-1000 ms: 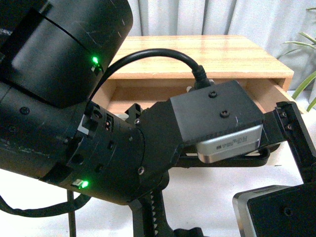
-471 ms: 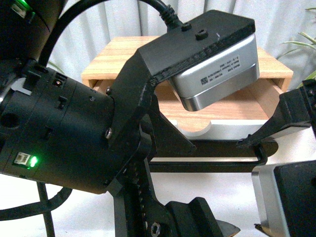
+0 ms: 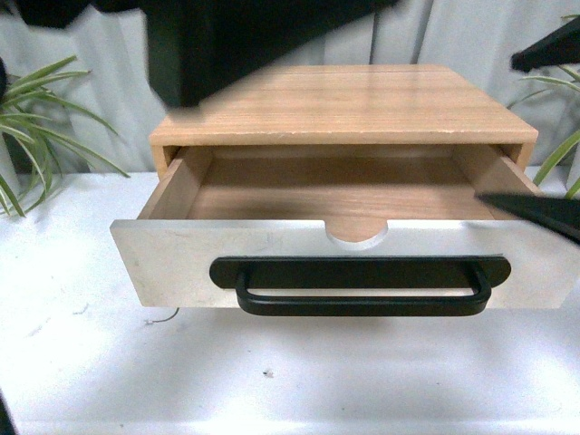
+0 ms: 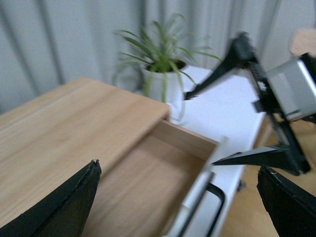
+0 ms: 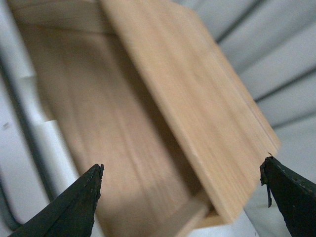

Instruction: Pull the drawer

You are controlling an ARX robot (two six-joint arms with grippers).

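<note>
Pale grey curtains (image 3: 435,36) hang behind a white table (image 3: 272,381), with green plants (image 3: 27,118) at both sides. On the table sits a low wooden cabinet (image 3: 353,100). The drawer (image 3: 172,263) stands well out of it toward the front camera, light wood showing inside, and a long black handle (image 3: 362,304) runs across its white front. The left gripper (image 4: 178,166) and right gripper (image 5: 182,163) hang above the cabinet, each with fingers spread wide, holding nothing.
</note>
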